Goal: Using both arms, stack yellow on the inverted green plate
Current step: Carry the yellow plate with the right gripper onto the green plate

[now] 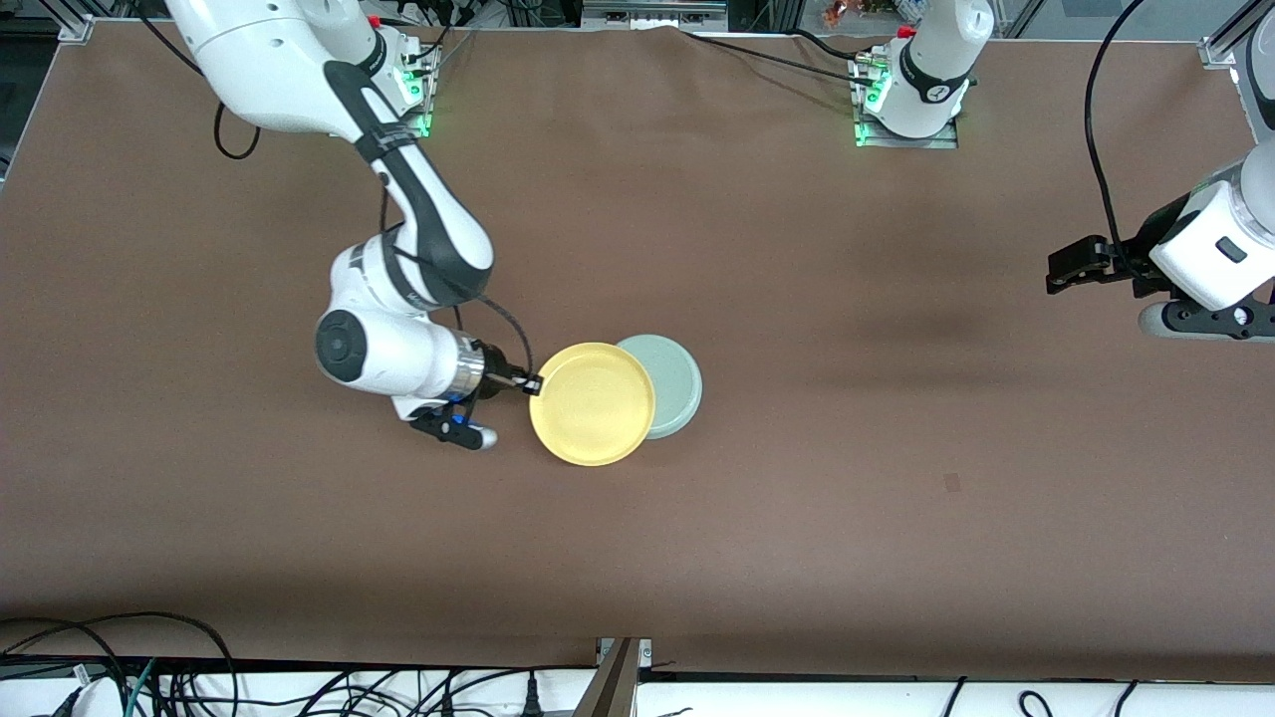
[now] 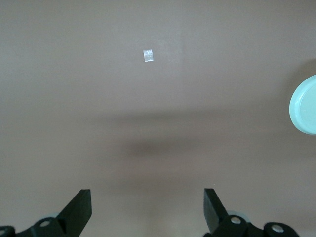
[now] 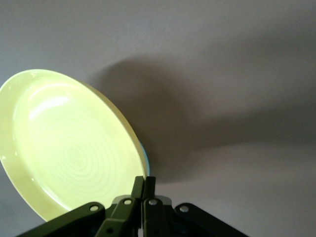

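Observation:
My right gripper (image 1: 533, 383) is shut on the rim of the yellow plate (image 1: 593, 403) and holds it face up. The plate overlaps the edge of the pale green plate (image 1: 675, 383), which lies on the table toward the left arm's end. In the right wrist view the fingers (image 3: 146, 185) pinch the yellow plate's (image 3: 69, 148) rim, and a sliver of the green plate (image 3: 146, 159) shows beneath it. My left gripper (image 1: 1061, 271) is open and empty above the table's left-arm end, and that arm waits. In the left wrist view (image 2: 148, 210) the green plate's edge (image 2: 304, 106) shows.
The brown table (image 1: 797, 518) carries a small square mark (image 1: 952, 483) nearer the front camera, toward the left arm's end; it shows as a pale patch (image 2: 148, 55) in the left wrist view. Cables lie along the table's front edge.

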Controlling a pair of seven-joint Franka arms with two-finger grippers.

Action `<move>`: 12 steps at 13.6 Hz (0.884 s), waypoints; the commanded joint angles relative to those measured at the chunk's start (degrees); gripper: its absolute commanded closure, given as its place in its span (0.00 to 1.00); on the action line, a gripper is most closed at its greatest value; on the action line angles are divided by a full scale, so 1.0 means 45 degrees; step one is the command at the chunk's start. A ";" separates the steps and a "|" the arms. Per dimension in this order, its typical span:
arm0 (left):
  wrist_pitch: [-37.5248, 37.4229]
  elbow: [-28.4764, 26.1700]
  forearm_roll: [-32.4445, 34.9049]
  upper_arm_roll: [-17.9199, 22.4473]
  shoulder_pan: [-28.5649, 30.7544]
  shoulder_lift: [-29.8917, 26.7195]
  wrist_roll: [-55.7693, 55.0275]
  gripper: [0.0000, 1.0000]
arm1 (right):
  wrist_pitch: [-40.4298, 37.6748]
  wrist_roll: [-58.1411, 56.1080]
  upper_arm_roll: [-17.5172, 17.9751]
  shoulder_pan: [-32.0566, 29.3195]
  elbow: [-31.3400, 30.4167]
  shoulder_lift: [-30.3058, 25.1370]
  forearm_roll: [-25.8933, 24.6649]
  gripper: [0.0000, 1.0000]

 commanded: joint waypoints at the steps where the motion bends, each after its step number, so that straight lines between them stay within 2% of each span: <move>1: -0.0046 0.0023 -0.0227 0.0039 0.0072 -0.0023 0.0315 0.00 | 0.0449 0.0274 -0.0151 0.0525 0.0081 0.0434 0.0007 1.00; 3: -0.0046 0.0023 -0.0227 0.0039 0.0072 -0.0023 0.0315 0.00 | 0.1168 0.0275 -0.0151 0.0975 -0.0074 0.0592 0.0007 1.00; 9: -0.0066 0.0004 -0.0227 0.0039 0.0072 -0.0023 0.0315 0.00 | 0.1543 0.0138 -0.0171 0.1602 -0.0699 0.0573 -0.0325 1.00; 10: -0.0046 0.0023 -0.0227 0.0039 0.0091 -0.0023 0.0315 0.00 | 0.1485 0.0215 -0.0171 0.1621 -0.0719 0.0515 -0.0325 0.87; 11: -0.0046 0.0023 -0.0227 0.0039 0.0072 -0.0023 0.0315 0.00 | 0.1465 0.0216 -0.0171 0.1621 -0.0700 0.0514 -0.0344 0.01; 12: -0.0046 0.0023 -0.0227 0.0039 0.0072 -0.0004 0.0315 0.00 | 0.1445 0.0197 -0.0190 0.1602 -0.0700 0.0418 -0.0441 0.00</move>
